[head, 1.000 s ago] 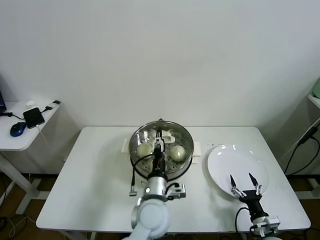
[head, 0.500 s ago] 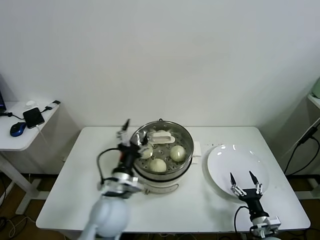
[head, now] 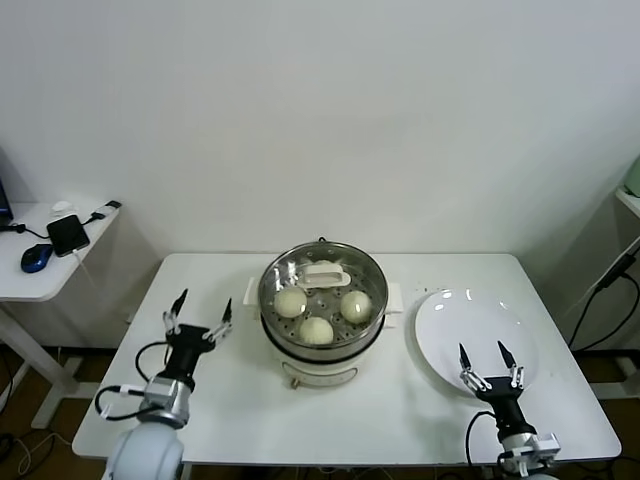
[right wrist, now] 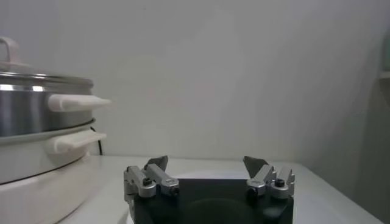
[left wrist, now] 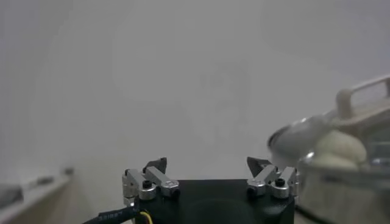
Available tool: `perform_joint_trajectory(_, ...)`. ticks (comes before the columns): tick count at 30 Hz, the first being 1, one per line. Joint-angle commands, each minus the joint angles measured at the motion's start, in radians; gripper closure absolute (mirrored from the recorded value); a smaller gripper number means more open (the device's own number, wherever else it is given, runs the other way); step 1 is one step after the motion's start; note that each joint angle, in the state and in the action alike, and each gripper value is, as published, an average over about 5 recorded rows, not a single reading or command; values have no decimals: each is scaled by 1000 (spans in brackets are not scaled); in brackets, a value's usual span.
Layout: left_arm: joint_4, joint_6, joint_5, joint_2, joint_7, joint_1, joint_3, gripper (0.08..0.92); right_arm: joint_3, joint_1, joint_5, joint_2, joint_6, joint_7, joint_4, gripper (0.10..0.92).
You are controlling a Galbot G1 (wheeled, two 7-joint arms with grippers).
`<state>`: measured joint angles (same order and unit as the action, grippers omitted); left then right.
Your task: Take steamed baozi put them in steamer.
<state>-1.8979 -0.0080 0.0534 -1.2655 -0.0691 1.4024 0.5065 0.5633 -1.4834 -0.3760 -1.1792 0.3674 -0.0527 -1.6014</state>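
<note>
The steamer (head: pixel 300 372) stands mid-table, a steel pot on a white base, with a glass lid (head: pixel 322 273) resting on it. Through the lid I see three steamed baozi: one toward the left (head: pixel 291 301), one toward the right (head: pixel 355 305) and one at the front (head: pixel 316 330). My left gripper (head: pixel 197 318) is open and holds nothing, high over the table to the left of the steamer. In its wrist view the left gripper (left wrist: pixel 207 163) has the lid and a baozi (left wrist: pixel 338 146) off to one side. My right gripper (head: pixel 486 362) is open and holds nothing, above the near part of the white plate (head: pixel 478 325). The right wrist view shows the right gripper (right wrist: pixel 206 159) and the steamer (right wrist: pixel 36 115) from the side.
A white side table (head: pixel 50 275) at the far left carries a phone (head: pixel 68 234) and a blue mouse (head: pixel 36 257). A dark cable (head: pixel 610 290) hangs past the table's right edge. Bare tabletop lies between my left gripper and the steamer.
My left arm has pulled away from above the steamer to the table's left side, and its jaws have opened. The lid now rests on the steamer. The right arm has not moved.
</note>
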Motion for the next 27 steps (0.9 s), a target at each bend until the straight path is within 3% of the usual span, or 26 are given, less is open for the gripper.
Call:
perform_joint_trajectory(1, 113, -118, 319, 56, -24, 76, 99, 177, -4, 5, -5, -2, 3, 26, 8, 203)
perform_joint_trajectory(5, 232, -185, 299, 41, -4, 61, 71, 177, -5, 9, -4, 1, -3, 32, 15, 203)
perform_joint_trajectory(11, 311, -230, 277, 18, 16, 60, 54, 177, -6, 11, -5, 1, -10, 36, 11, 203)
perform_joint_trajectory(27, 286, -258, 245, -13, 44, 76, 25, 177, -6, 0, -7, 1, -10, 37, 5, 203)
